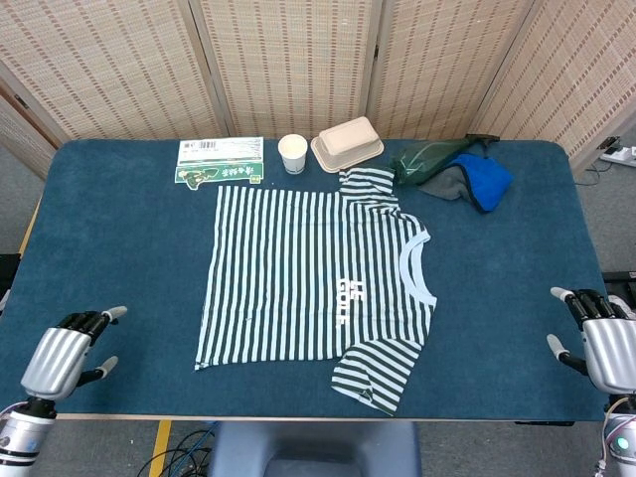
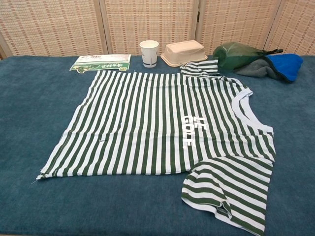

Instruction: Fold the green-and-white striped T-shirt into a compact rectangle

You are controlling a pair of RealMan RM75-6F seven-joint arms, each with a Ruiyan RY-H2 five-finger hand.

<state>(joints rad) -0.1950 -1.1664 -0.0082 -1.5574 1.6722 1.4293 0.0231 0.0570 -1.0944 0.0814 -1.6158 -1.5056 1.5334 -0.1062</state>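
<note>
While the striped T-shirt [image 1: 316, 273] lay flat and unfolded mid-table, I had my left hand [image 1: 62, 357] and right hand [image 1: 606, 348] at the near corners, fingers spread, holding nothing.

The T-shirt [image 1: 316, 281] lies flat mid-table [image 1: 119, 258], neck to the right. Behind it, left to right, sit a packet [image 1: 220, 161], a cup [image 1: 292, 153], a lidded box [image 1: 347, 143] and bundled cloth [image 1: 455, 171]. The left hand [image 1: 62, 353] and right hand [image 1: 600, 343] flank it at the near corners
</note>
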